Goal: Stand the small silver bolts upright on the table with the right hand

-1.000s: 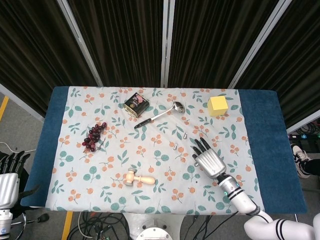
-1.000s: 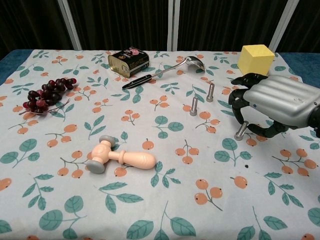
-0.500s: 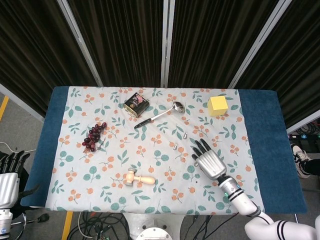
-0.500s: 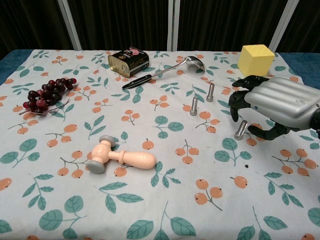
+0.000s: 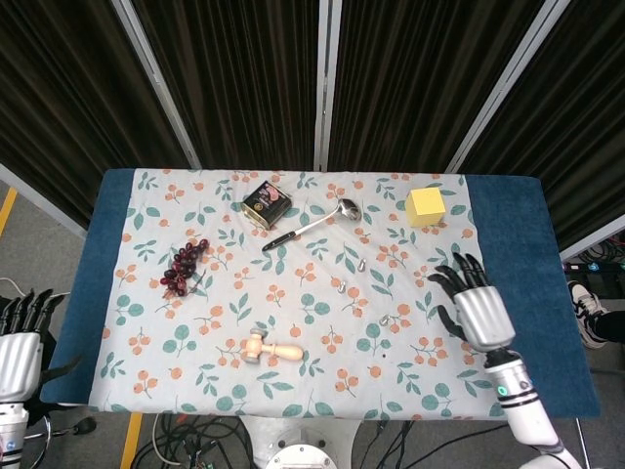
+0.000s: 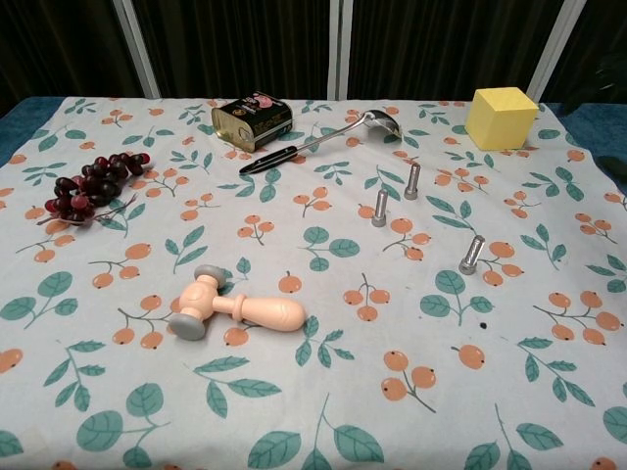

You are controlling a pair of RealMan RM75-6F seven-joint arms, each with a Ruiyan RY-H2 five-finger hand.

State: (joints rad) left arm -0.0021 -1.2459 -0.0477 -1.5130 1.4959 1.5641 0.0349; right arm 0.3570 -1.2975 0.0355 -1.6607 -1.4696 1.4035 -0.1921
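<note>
**Three bolts on the cloth, right hand apart from them**

While the right hand (image 5: 479, 311) hangs over the right side of the floral tablecloth (image 6: 118, 392) with fingers spread and nothing in them, three small silver bolts are seen near the cloth's middle. Taking the yellow foam cube (image 6: 501, 117) as landmark: the first bolt (image 6: 412, 181) stands upright to the front-left of the cube, long axis vertical. The second bolt (image 6: 380, 208) stands upright just beyond it, further left and nearer the front. The third bolt (image 6: 471, 255) is straight in front of the cube and leans, its shank up and toward the right.

Left of the cube lie a silver ladle with black handle (image 6: 318, 141) and a dark tin can (image 6: 251, 120); far left is a bunch of dark red grapes (image 6: 90, 183). A wooden toy mallet (image 6: 238, 307) lies front-left, well apart from the bolts.

Between the bolts and the front edge, the cloth is open. The left hand (image 5: 18, 344) is beyond the table's left edge, fingers extended, holding nothing.
</note>
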